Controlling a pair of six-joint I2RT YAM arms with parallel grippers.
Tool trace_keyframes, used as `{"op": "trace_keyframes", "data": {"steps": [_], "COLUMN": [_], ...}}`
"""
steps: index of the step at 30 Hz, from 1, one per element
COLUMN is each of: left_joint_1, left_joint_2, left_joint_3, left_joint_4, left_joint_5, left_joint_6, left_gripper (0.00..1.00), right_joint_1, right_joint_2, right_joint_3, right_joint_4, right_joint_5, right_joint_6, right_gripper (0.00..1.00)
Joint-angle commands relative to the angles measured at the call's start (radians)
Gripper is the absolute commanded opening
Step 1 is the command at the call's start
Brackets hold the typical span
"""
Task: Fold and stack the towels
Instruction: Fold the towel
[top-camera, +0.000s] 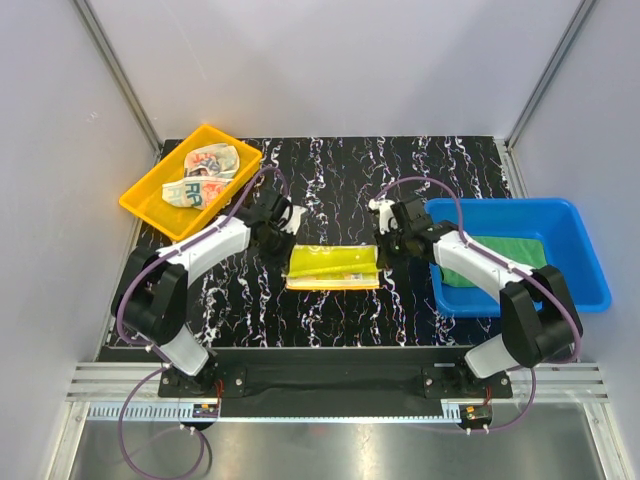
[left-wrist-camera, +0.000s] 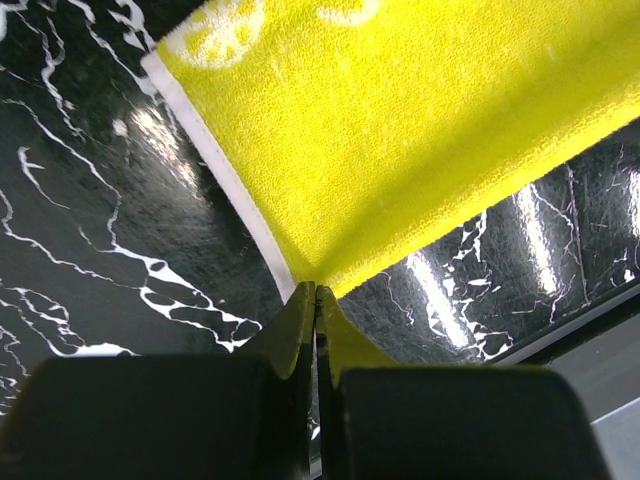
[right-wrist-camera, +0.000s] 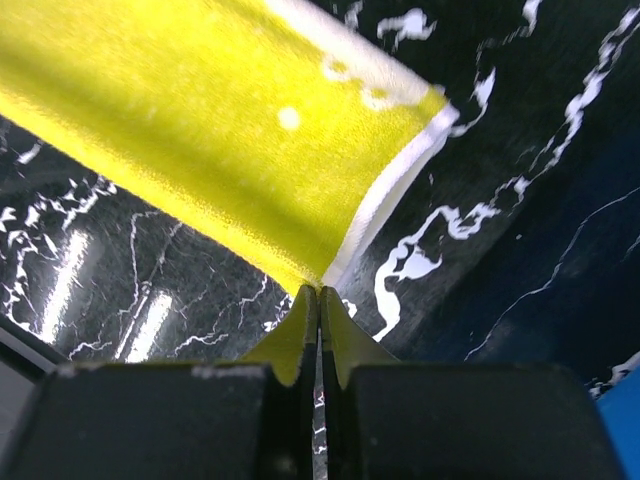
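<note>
The yellow towel (top-camera: 333, 267) with white pattern hangs stretched between both grippers over the middle of the black marble table. My left gripper (top-camera: 290, 243) is shut on its left corner (left-wrist-camera: 318, 262). My right gripper (top-camera: 381, 243) is shut on its right corner (right-wrist-camera: 318, 268). The white/teal towel (top-camera: 203, 175) with red-orange print lies crumpled in the yellow tray (top-camera: 150, 203) at the back left. The green towel (top-camera: 512, 254) lies flat in the blue bin (top-camera: 580, 260) at the right, partly hidden by my right arm.
The black marble table (top-camera: 340, 185) lies between grey walls. The yellow tray stands at its back left corner and the blue bin at its right edge. A metal rail (top-camera: 340, 385) with the arm bases runs along the near edge.
</note>
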Motion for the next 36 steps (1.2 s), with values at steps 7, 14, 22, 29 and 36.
{"op": "trace_keyframes", "data": {"steps": [7, 14, 22, 29, 36], "left_joint_1": [-0.027, -0.037, -0.036, -0.033, -0.027], "left_joint_2": [0.037, 0.003, -0.009, 0.058, 0.032], "left_joint_3": [-0.022, 0.018, 0.037, -0.106, -0.058], "left_joint_4": [-0.033, -0.075, -0.004, 0.145, 0.100], "left_joint_5": [-0.072, -0.109, -0.057, -0.008, -0.025], "left_joint_6": [-0.019, -0.033, -0.172, -0.367, -0.442], "left_gripper": [0.00, 0.30, 0.35, 0.34, 0.41], "right_joint_1": [0.010, 0.008, 0.020, 0.026, 0.025], "right_joint_2": [0.023, -0.007, 0.055, 0.161, 0.183], "right_joint_3": [0.002, 0.094, 0.142, 0.059, 0.105], "right_joint_4": [-0.058, -0.168, -0.123, -0.029, -0.063], "right_joint_5": [0.003, -0.010, -0.024, 0.048, 0.151], "right_joint_6": [0.026, 0.095, 0.261, 0.356, 0.361], "right_gripper": [0.10, 0.27, 0.21, 0.17, 0.18]}}
